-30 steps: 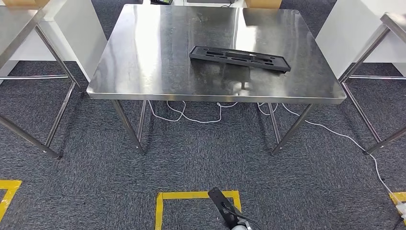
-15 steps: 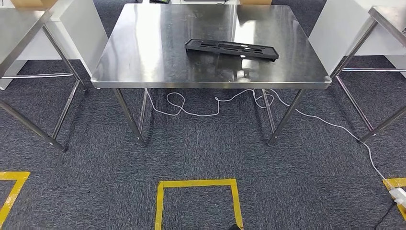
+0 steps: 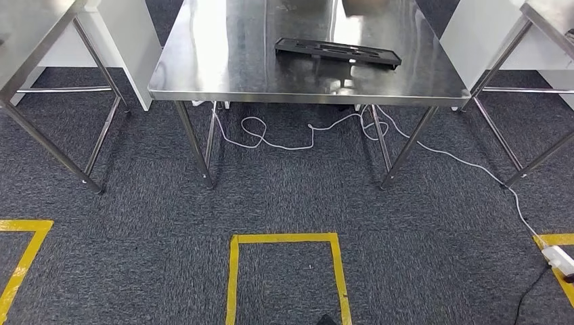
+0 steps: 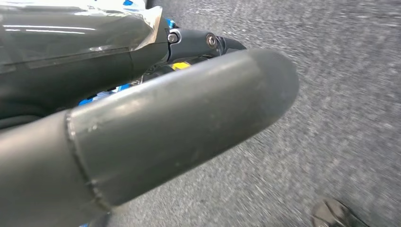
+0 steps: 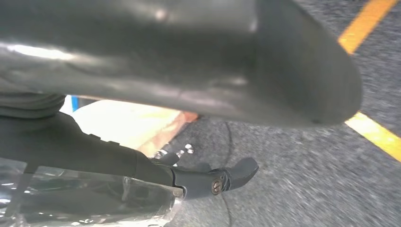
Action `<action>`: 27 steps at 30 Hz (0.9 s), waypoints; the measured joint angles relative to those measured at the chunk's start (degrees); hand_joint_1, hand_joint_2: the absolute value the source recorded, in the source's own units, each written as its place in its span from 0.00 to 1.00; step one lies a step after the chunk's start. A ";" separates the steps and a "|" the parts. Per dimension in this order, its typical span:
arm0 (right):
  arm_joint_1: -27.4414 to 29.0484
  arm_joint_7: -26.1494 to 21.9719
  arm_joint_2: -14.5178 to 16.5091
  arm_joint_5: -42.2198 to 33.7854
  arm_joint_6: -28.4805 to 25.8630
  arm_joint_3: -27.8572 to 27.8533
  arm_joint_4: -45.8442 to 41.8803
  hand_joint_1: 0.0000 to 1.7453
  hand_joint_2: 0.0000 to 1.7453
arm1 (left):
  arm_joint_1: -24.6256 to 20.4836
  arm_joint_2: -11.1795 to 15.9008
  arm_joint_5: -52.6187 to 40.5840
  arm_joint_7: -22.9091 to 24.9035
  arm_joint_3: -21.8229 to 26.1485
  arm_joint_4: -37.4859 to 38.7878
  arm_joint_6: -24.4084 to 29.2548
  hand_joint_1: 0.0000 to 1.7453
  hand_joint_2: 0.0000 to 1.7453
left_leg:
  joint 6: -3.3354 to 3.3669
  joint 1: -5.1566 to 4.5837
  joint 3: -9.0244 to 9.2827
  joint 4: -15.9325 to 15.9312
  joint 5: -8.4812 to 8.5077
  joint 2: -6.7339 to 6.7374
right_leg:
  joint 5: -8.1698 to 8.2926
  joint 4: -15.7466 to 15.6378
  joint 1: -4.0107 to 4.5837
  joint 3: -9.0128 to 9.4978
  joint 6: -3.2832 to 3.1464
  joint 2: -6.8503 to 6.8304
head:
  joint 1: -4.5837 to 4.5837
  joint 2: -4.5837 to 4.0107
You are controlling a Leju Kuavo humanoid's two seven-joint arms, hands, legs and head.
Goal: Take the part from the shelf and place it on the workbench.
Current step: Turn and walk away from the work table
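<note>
The black part point(image 3: 338, 52) lies flat on the steel worktop point(image 3: 223, 74) in the upper middle; both hands point(image 4: 142, 123) point(image 5: 189, 61) hold nothing, fingers apart.

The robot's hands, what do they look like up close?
The left hand has a thick, smooth grey thumb with a rounded tip. Behind it are darker fingers with small silver screws, partly under shiny clear film. The right hand looks the same: fat grey thumb, black fingers, one screw, clear wrap.

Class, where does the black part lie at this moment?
In the head view the black part lies flat on the steel workbench, right of its centre, above the white cable on the carpet.
</note>
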 joint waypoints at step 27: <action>2.50 0.49 -0.96 -2.10 -4.90 1.18 0.83 0.00 0.00 | -0.06 1.86 -4.76 -3.36 -2.68 0.18 -7.55 0.00 0.00 | 0.43 -0.10 4.90 -0.66 -4.03 -0.06 | -3.18 -0.46 0.44 -4.43 -2.48 -0.17 | -0.14 0.01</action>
